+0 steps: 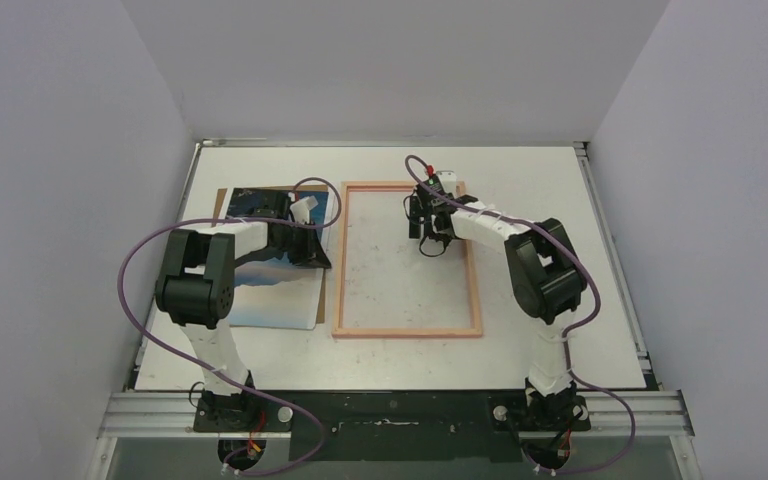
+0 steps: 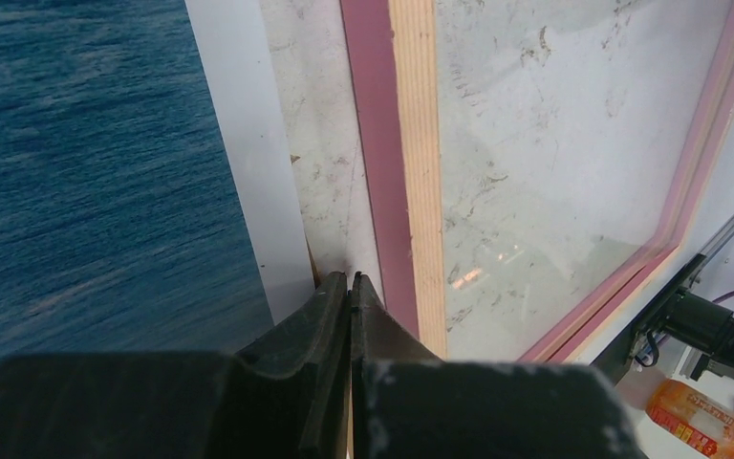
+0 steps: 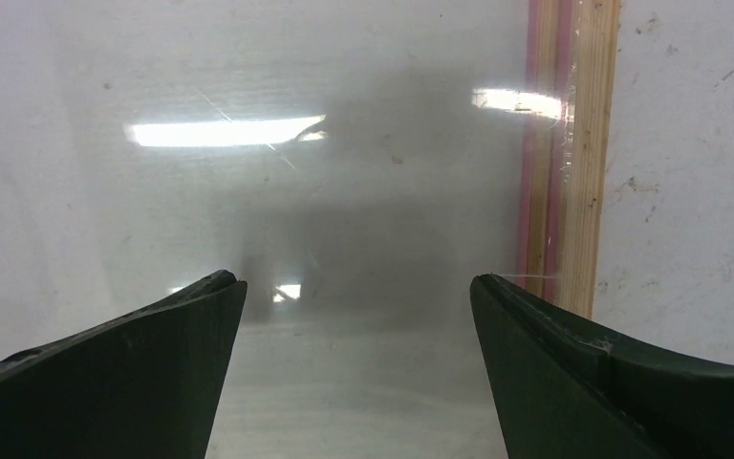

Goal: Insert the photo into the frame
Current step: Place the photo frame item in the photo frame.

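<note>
Hovering my left claw [image 2: 350, 281], pressed together, beside the photo [image 2: 86, 172]; right claw [image 3: 356, 282] gapes over the frame [image 3: 573, 191]. Print looks flimsy: I'd pinch its edge.

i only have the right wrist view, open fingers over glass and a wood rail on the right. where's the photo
observer: the photo lies left of the frame, outside it.
operator: is the left arm near it
observer: yes, the left gripper is shut, its tips between the photo's edge and the frame's left rail.
operator: and where am i over the frame
observer: the right gripper hangs over the frame's far right part, inside the rails.
</note>
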Controlling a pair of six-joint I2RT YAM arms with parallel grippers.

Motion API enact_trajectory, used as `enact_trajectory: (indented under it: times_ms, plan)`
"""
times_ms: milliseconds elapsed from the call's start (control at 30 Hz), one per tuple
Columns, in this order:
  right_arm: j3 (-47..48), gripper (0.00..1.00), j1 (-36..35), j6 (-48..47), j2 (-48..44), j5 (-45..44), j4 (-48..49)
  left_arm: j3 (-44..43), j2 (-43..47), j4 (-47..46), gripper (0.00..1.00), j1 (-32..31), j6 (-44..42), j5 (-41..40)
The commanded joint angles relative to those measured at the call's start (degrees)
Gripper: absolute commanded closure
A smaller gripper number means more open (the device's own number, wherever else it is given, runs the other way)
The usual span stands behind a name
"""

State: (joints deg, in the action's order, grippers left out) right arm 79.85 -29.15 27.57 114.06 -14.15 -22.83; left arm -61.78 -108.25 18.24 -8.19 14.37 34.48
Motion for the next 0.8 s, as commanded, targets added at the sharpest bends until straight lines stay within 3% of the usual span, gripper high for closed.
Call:
enact_trajectory:
  times_ms: [0,433,600,767]
  plan:
    - [3.71,0.07,1.39,-1.04,2.44,-2.10,-0.07,-2.42,-0.20,0.93,1.00,0.66,-1.34,-0.39]
    - [7.18,0.09,2.03,-0.63,-0.45,4.78,0.41,-4.50,0.54,2.18,1.00,0.98,-0.75,0.68]
    - [6.84,0.09,1.93,0.01,-3.50,1.37,-2.46,-4.17,0.75,2.00,1.00,0.98,-0.67,1.00]
    - [0.10,0.08,1.99,0.53,-7.42,-2.65,-1.32,-4.16,0.43,1.80,1.00,0.87,-0.49,1.25]
